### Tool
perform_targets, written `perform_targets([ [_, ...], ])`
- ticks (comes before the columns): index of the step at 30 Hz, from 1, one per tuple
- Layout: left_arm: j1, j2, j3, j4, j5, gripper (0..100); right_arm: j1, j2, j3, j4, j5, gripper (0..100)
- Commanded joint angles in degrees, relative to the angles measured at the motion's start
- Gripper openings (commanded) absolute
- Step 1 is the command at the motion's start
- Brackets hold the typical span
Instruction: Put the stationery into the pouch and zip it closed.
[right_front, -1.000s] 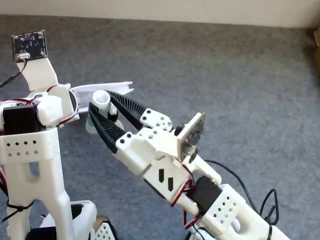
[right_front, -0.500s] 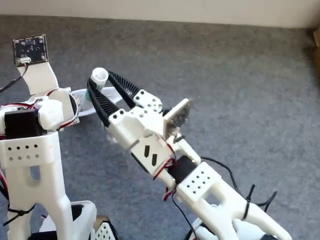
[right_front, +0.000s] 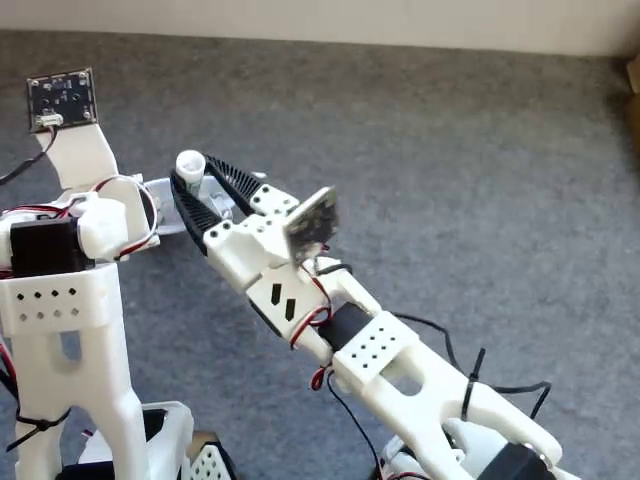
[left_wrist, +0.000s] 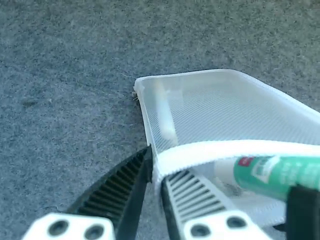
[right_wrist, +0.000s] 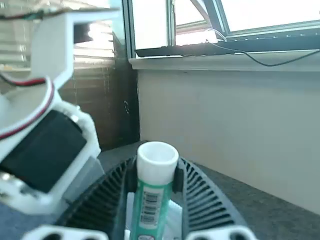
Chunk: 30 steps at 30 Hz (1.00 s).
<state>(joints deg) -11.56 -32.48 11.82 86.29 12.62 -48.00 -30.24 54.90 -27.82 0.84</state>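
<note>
L gripper (left_wrist: 152, 167) is pinched tight on the white zip edge of the mesh pouch (left_wrist: 225, 107), far-left on the grey surface (right_front: 450, 150). R gripper (right_front: 195, 185) clamps the glue stick (right_wrist: 150, 200), white cap up, w/ its green body at the pouch mouth. Pale stick-shaped item (left_wrist: 165, 117) lies inside the pouch.

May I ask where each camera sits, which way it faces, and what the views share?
High view: fixed off the arms, looking down at the table; shows the left arm and the right gripper holding the glue stick.
Left wrist view: on the left wrist, facing down at the pouch; the left gripper pinches its rim.
Right wrist view: on the right wrist, facing roughly level toward a wall and window; its fingers flank the glue stick.
Shared: all three show the glue stick.
</note>
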Motion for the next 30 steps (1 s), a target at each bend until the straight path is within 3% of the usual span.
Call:
perform_targets([
  [1, 1.19, -0.04, 0.22, -0.62, -0.35, 1, -0.84, 1.19, -0.66, -1.01, 9.05, 1.9],
  [7, 1.19, -0.04, 0.22, -0.53, -0.35, 1, -2.07, 2.68, -0.48, 0.22, 15.03, 3.4],
  [14, 1.19, -0.04, 0.31, -0.53, -0.35, 1, -2.15, -1.54, 0.13, 7.34, 15.38, 17.1],
  [30, 1.19, -0.04, 1.36, -0.88, -0.35, 1, -2.24, -11.12, 0.22, 21.67, 15.38, 17.0],
])
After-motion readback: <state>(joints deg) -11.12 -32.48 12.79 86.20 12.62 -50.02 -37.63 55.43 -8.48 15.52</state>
